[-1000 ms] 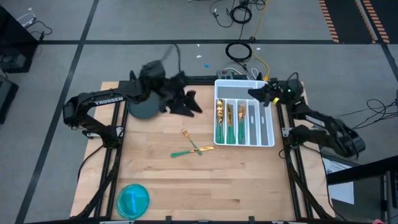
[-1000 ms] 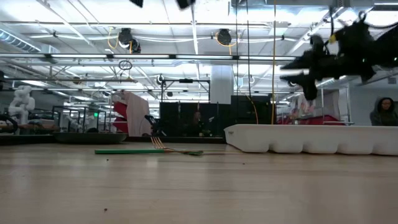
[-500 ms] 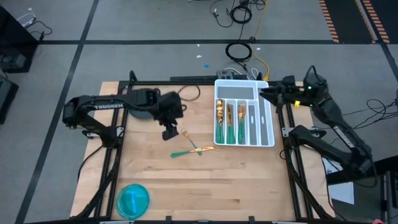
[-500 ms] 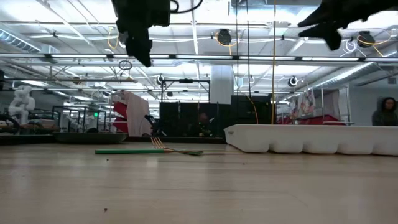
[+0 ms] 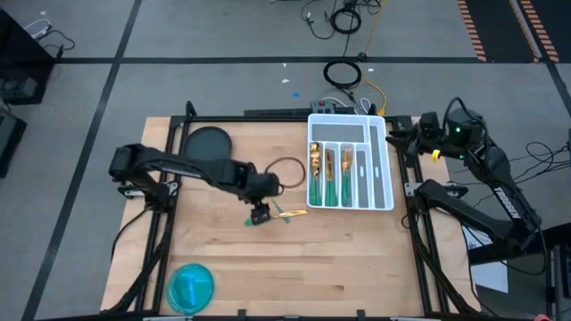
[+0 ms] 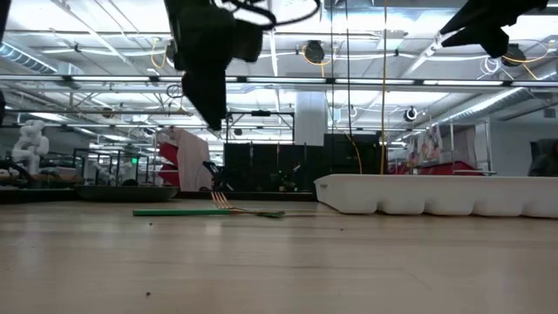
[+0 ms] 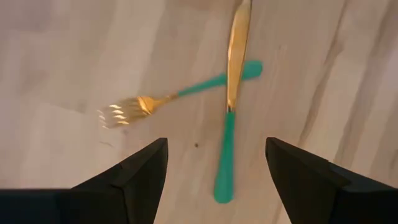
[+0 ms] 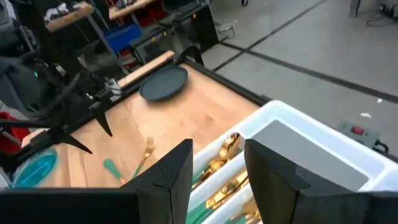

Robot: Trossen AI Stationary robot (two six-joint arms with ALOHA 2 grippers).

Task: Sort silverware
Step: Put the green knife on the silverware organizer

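A gold-headed fork and knife with green handles lie crossed on the wooden table, the knife over the fork's handle. They also show in the high view as the crossed pair. My left gripper hangs open above them, pointing down, its fingers on either side of the knife's handle and well clear of it, as the left wrist and low views show. More silverware lies in the white tray. My right gripper is open and holds nothing, raised beyond the tray's far right corner.
A dark round plate sits at the far left of the table. A teal round dish sits at the near left corner. A dark cable loop arches off my left arm. Bare wood lies across the near middle and right.
My left gripper has swung from beside the dark plate toward the table's middle, come down, and tipped from level to pointing down over the crossed fork and knife. My right gripper has risen and drawn back from the tray toward the right edge. The silverware has not moved.
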